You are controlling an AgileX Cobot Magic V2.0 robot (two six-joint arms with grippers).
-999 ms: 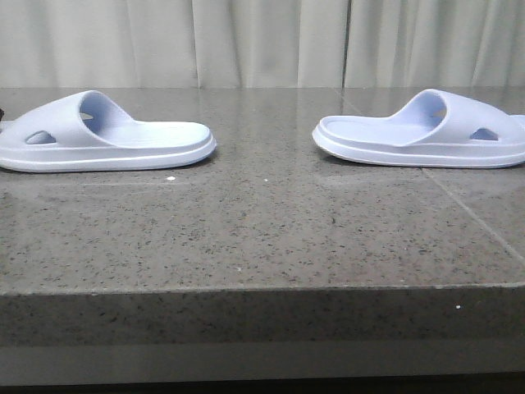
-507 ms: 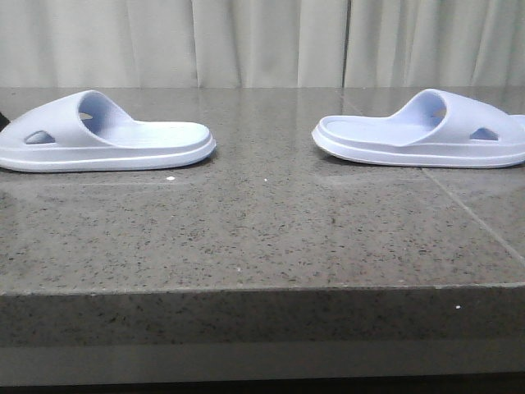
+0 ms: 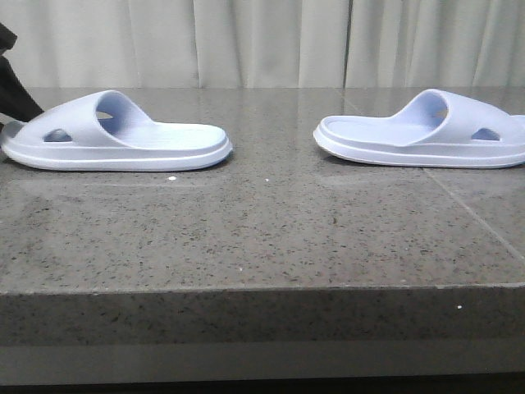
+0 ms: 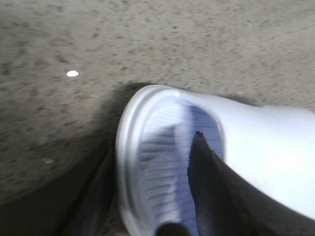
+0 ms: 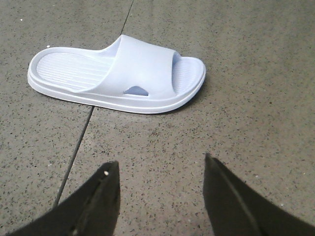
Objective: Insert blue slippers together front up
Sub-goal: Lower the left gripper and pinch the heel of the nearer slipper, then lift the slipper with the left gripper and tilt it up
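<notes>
Left claw point(image 4: 147, 196) spread, fingers low at the table; right claw point(image 5: 160, 196) wide open, hovering.

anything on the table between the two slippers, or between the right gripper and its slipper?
Nothing visible. The stone table is bare between the left slipper and the right slipper. The right gripper is open, with only bare table before the right slipper.

We are looking at a staged indoor test setup: a speckled stone surface point(image 3: 262, 238) backed by pale pleated curtains point(image 3: 271, 41).
</notes>
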